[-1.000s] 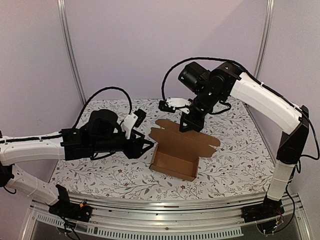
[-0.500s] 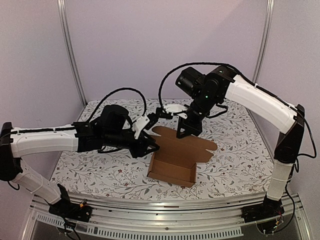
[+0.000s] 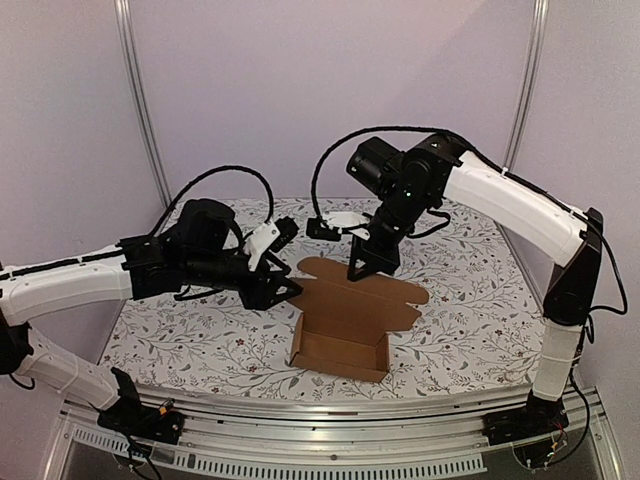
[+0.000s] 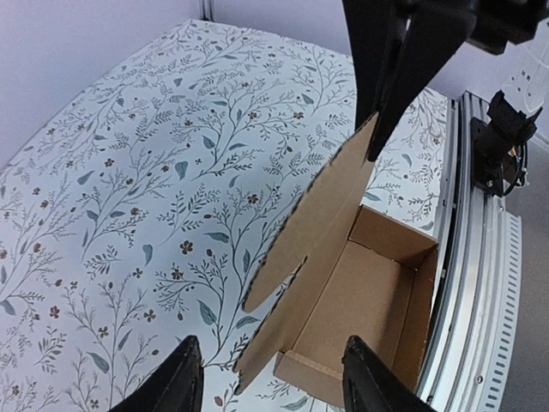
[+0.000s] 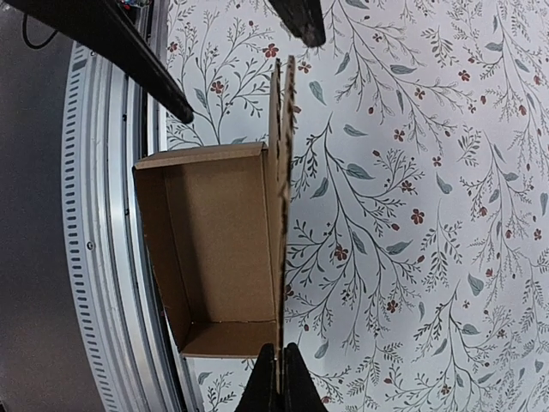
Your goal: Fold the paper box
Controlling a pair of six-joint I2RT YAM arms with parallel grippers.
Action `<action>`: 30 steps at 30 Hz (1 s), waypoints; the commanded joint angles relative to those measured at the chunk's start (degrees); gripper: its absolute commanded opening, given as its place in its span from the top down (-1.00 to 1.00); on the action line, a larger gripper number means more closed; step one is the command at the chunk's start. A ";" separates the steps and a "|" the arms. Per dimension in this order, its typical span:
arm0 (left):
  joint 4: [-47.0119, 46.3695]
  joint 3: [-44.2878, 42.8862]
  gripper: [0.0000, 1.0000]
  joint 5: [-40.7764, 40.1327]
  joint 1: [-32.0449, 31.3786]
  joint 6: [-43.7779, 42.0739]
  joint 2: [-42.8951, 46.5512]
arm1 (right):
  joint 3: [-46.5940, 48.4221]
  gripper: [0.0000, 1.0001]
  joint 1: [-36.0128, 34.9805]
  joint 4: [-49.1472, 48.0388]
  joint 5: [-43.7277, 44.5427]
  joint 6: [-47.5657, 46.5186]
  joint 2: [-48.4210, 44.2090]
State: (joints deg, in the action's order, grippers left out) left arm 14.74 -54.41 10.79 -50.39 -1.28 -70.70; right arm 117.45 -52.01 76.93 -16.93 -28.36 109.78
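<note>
The paper box (image 3: 338,348) is a brown cardboard tray near the table's front edge, its lid flap (image 3: 362,297) raised behind it. My right gripper (image 3: 368,268) is shut on the lid's far edge; in the right wrist view its fingertips (image 5: 279,386) pinch the thin cardboard edge beside the open box (image 5: 219,249). My left gripper (image 3: 287,290) stands open just left of the box, touching nothing. In the left wrist view the left gripper (image 4: 273,388) has the box's near end wall (image 4: 322,378) between its spread tips, and the lid (image 4: 322,219) rises toward the right gripper's fingers (image 4: 403,77).
A floral cloth (image 3: 200,330) covers the table. An aluminium rail (image 3: 330,440) runs along the near edge, right beside the box (image 5: 103,257). An arm base (image 4: 506,137) sits on that rail. Metal frame posts (image 3: 140,100) stand at the back corners.
The right gripper has carried the lid edge leftward and the box has slid left and nearer. The left gripper reached in, then drew back left, narrowing slightly.
</note>
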 commanded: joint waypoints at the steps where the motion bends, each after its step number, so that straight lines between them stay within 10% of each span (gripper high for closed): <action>1: 3.03 -1.99 -0.02 5.67 0.57 -0.88 -4.43 | 2.17 1.00 0.16 7.85 -2.28 1.13 1.65; 8: 0.55 -0.79 0.51 7.56 0.60 0.80 -4.01 | 1.55 1.00 0.12 7.52 -1.37 2.05 0.63; 24: 1.43 -2.97 0.46 7.70 0.60 2.68 -9.76 | 1.30 1.00 0.97 6.54 -2.11 3.22 0.06; 30: 0.77 -3.24 1.00 10.22 0.63 2.35 -10.05 | 0.39 1.00 2.21 6.86 -4.49 3.16 -0.31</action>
State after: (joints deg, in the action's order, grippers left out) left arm 15.66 -56.36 18.72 -50.06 0.89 -80.14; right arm 118.10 -50.85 79.20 -18.22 -25.74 110.85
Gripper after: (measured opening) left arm 0.025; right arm 0.006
